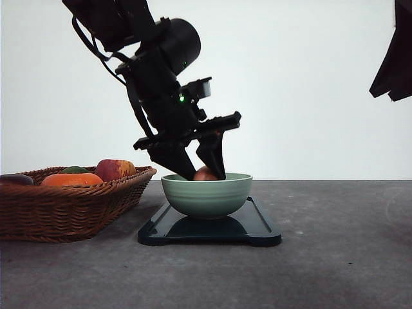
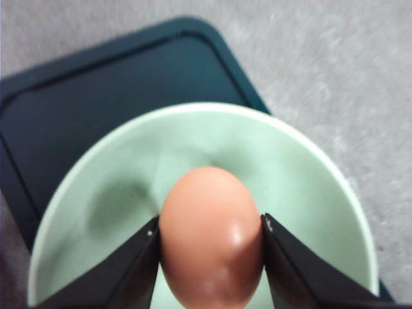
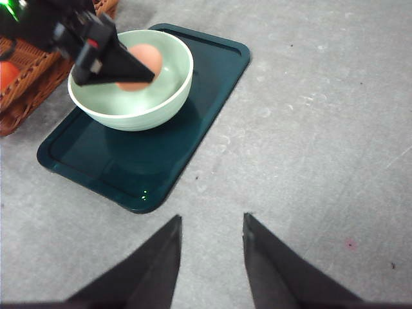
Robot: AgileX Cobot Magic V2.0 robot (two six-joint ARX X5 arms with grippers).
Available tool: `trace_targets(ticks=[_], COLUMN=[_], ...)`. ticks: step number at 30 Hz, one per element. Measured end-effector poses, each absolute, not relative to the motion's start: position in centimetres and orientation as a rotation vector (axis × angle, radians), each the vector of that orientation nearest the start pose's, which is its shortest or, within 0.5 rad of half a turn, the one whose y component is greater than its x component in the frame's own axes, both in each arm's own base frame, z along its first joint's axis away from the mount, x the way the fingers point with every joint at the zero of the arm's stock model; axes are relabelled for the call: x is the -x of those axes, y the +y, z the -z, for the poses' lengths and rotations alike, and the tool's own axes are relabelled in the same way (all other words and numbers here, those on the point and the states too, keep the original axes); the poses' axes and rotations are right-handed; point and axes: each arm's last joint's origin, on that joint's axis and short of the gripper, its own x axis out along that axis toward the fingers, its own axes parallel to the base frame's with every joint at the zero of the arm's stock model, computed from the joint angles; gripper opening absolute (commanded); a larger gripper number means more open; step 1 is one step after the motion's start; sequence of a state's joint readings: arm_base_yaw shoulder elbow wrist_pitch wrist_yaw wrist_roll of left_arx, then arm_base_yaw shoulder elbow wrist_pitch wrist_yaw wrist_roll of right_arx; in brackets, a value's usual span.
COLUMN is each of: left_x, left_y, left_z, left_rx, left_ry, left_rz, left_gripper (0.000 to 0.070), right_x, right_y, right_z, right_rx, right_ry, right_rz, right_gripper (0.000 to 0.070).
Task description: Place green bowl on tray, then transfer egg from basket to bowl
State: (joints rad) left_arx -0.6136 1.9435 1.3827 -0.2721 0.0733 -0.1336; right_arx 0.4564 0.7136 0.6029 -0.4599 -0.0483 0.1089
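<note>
Left gripper [image 1: 205,168] has the egg [image 1: 205,174] pinched and down inside the green bowl [image 1: 206,194] on the tray [image 1: 261,226].

The woven wicker basket [image 1: 71,209], braided rim and sloping sides, sits off to the left on the speckled grey table [image 1: 335,257], holding an orange piece and a reddish fruit. Just beside it lies the flat dark tray, rounded corners, low raised rim. On it stands the round, pale sage bowl, faintly ridged, glossy inside. The egg is smooth, tan, shiny, clamped between both black fingers [image 2: 125,273] above the bowl's floor. The left arm leans steeply down over the bowl. The right gripper [image 3: 211,251] hovers over bare table, its fingers parted and holding nothing.
</note>
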Motion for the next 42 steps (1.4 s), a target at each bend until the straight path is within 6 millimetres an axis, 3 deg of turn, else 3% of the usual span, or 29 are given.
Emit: trace_targets(ticks=[10, 12, 15, 28, 32, 36, 42], left_x=[-34.6, -34.6, -34.6, -34.1, -34.3, -34.4, -33.9], left_y=[-24.6, -24.6, -24.7, -25.2, -25.4, -25.5, -25.1], left_z=[-18.4, -18.0, -17.9, -17.9, -18.5, -19.8, -22.8], left_rx=[-0.134, -0.139, -0.145, -0.161, -0.158, -0.158, -0.16], left_ry=[0.881, 0.892, 0.891, 0.9, 0.89, 0.887, 0.888], left_rz=[0.592, 0.591, 0.595, 0.609, 0.611, 0.612, 0.612], left_gripper=[0.0195, 0.0226, 0.0325, 0.0353, 0.036, 0.0442, 0.0437], right_x=[-13.6, -13.6, -13.6, -13.6, -13.6, -13.6, -13.6], right_y=[6.8, 6.8, 6.8, 6.8, 6.8, 6.8, 6.8], right_z=[-25.7, -25.7, -25.7, -25.7, -25.7, -25.7, -25.7], right_rx=[0.013, 0.013, 0.013, 0.013, 0.013, 0.013, 0.013], right_ry=[0.59, 0.59, 0.59, 0.59, 0.59, 0.59, 0.59], right_rz=[-0.459, -0.459, -0.459, -0.459, -0.459, -0.459, -0.459], right_gripper=[0.0186, 0.0186, 0.0186, 0.0186, 0.0186, 0.0186, 0.0186])
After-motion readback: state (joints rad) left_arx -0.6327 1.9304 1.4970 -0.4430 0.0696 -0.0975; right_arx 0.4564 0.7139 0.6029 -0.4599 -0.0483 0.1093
